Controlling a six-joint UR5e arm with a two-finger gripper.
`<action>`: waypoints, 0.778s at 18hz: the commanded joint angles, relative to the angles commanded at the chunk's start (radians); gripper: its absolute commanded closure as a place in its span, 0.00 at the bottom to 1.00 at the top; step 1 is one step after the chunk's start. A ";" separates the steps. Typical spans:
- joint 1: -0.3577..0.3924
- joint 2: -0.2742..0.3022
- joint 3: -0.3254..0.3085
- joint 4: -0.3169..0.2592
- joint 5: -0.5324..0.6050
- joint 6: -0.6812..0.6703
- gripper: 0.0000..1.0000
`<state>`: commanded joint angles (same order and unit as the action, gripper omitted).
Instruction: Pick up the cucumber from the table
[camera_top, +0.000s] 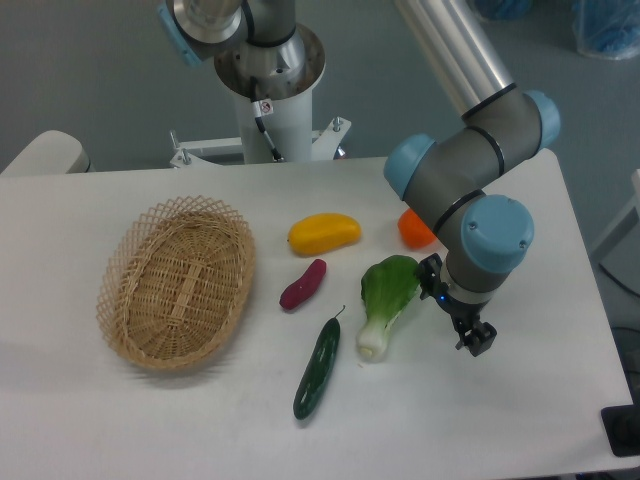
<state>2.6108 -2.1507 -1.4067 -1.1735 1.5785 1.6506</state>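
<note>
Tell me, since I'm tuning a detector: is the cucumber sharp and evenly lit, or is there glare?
Fixed camera view: the cucumber is in focus with faint glossy highlights; lighting on the table is soft and even, shadows weak; the gripper is small and dark, so its jaws are hard to read.

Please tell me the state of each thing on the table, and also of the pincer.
cucumber: lying flat on the table, not held.
bok choy: lying flat, beside the cucumber.
sweet potato: lying flat, untouched.
yellow vegetable: lying flat.
orange object: partly hidden behind the arm.
wicker basket: upright, empty.
pincer: right of the bok choy, holding nothing; open or shut unclear.
</note>
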 joint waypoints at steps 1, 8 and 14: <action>0.000 -0.002 -0.002 0.000 0.000 -0.002 0.00; -0.017 -0.002 0.000 -0.003 0.005 -0.015 0.00; -0.018 0.006 -0.015 0.006 0.000 -0.066 0.00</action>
<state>2.5924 -2.1445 -1.4220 -1.1674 1.5785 1.5848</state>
